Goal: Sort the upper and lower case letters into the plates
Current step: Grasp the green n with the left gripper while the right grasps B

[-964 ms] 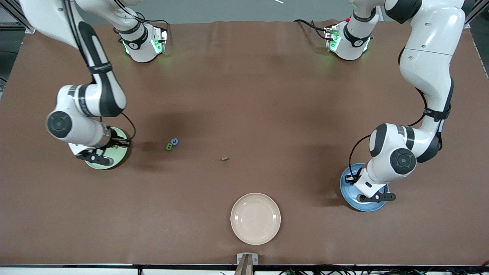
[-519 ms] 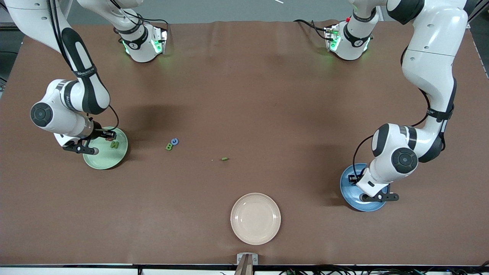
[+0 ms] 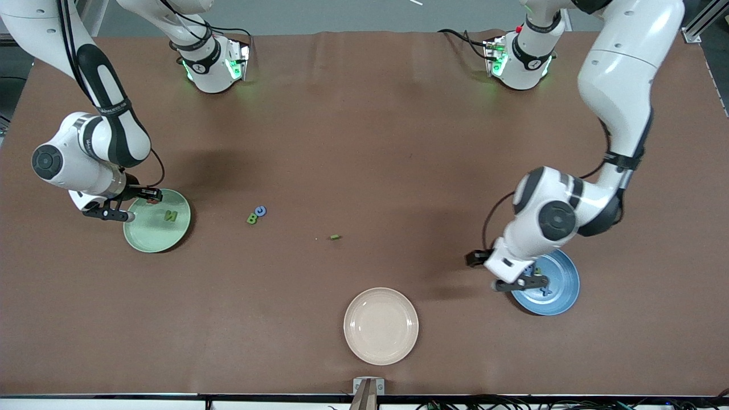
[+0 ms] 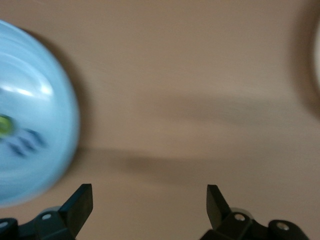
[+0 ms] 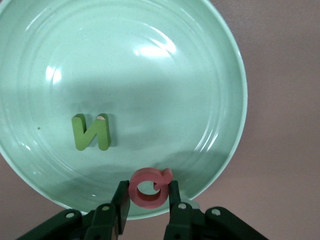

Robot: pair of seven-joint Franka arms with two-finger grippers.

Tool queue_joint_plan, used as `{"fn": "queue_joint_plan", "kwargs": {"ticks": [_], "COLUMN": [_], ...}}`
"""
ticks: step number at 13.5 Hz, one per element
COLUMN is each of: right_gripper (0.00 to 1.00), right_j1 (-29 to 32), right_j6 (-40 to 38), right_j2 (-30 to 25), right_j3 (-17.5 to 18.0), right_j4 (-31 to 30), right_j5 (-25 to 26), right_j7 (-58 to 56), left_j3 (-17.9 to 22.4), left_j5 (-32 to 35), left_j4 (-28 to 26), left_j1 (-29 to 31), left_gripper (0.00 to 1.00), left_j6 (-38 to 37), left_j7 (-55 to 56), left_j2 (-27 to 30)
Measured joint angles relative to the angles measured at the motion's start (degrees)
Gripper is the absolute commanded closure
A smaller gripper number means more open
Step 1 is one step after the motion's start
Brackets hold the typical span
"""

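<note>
1. Nearest the front camera lies the beige plate (image 3: 381, 326), midway along the table, with nothing in it
2. A little farther back, toward my left arm's end, sits the blue plate (image 3: 561, 285); a dark blue letter (image 3: 545, 291) and a green letter (image 4: 4, 125) lie in it, too blurred for me to read
3. My left gripper (image 4: 149, 205) hangs over bare table just beside the blue plate's rim, fingers spread wide and empty
4. Near the table's middle lies a small green piece (image 3: 335, 237), too small for me to name
5. Farther back, toward my right arm's end, a green B (image 3: 252, 218) and a blue round letter (image 3: 260, 211) lie touching each other on the table
6. At my right arm's end sits the mint green plate (image 3: 142, 239), with a green N (image 5: 91, 132) lying flat in it
7. My right gripper (image 5: 148, 196) is over that plate's rim, fingers clamped on a red round letter (image 5: 149, 187), pinched from both sides and clear of the N
</note>
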State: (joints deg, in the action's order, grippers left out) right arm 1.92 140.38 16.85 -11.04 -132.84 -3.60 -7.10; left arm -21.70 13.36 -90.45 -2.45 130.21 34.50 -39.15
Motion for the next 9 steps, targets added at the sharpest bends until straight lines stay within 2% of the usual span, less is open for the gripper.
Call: {"fn": "queue_joint_plan", "kwargs": {"ticks": [1,2,4,6,9], "right_gripper": [0.03,0.0,0.0,0.0,0.0], "right_j1": [-0.01,-0.06,-0.33,-1.8,-7.5], "right_j6": [0.12,0.19,0.37,0.4,0.18], "right_j2": [0.0,0.0,-0.03,-0.13,-0.21], "right_j3": [0.13,0.25,0.54,0.83,1.05], "right_j4": [-0.03,0.0,0.28,0.95,2.08], "right_j5": [-0.02,-0.04,-0.08,-0.34,-0.78], "right_j7": [0.0,0.01,0.02,0.46,8.77], "left_j3": [-0.11,0.05,0.59,1.57,8.15], "left_j5": [0.0,-0.01,-0.01,-0.01,-0.01], "left_j4": [0.74,2.0,6.62,12.11,17.2], "left_j1": [-3.14,-6.72,-14.07,-20.18,-30.13], "left_gripper": [0.0,0.0,0.0,0.05,0.12], "left_j6": [-0.01,-0.01,0.0,0.31,5.02], "left_j7": [4.67,9.73,19.33,25.49,33.0], "left_j2": [-0.21,-0.87,-4.06,-8.64,-14.51]}}
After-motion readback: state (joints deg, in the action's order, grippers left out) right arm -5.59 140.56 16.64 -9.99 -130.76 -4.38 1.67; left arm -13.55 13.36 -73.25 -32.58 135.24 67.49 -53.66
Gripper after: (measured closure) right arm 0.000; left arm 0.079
